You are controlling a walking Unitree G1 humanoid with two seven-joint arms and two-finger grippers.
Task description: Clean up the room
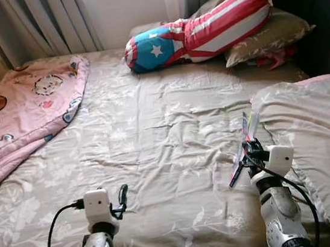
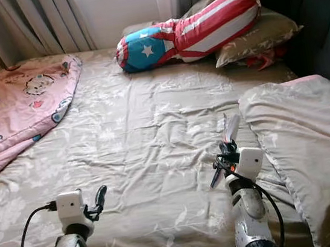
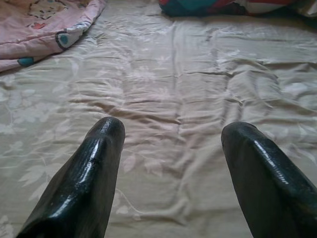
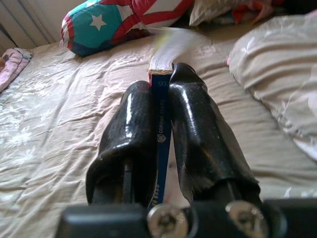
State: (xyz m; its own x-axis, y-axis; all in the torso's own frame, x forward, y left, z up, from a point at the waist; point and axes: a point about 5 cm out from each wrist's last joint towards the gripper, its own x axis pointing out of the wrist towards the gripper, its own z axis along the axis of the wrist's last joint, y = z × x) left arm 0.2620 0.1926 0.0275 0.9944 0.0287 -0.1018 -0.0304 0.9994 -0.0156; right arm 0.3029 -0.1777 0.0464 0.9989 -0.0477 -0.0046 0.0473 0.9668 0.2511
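Item in hand: one thin book, blue spine, clamped between the jaws of my right gripper and held upright above the near right part of the bed. I count it as picked up but not yet put away.

Left gripper: jaws released and empty, fingers well apart, low over the near left of the bed.

Still on the bed, by my reckoning all to be dealt with:
- pink blanket, rumpled, far left corner.
- star-and-stripe bolster, at the head, leaning on a beige pillow.
- something red, just beside that pillow; I cannot tell what.
- beige quilt, bunched along the right edge.
- sheet, creased throughout.

Progress, as I judge it: early. One item lifted, nowhere to stow it in sight, bedding unmade.
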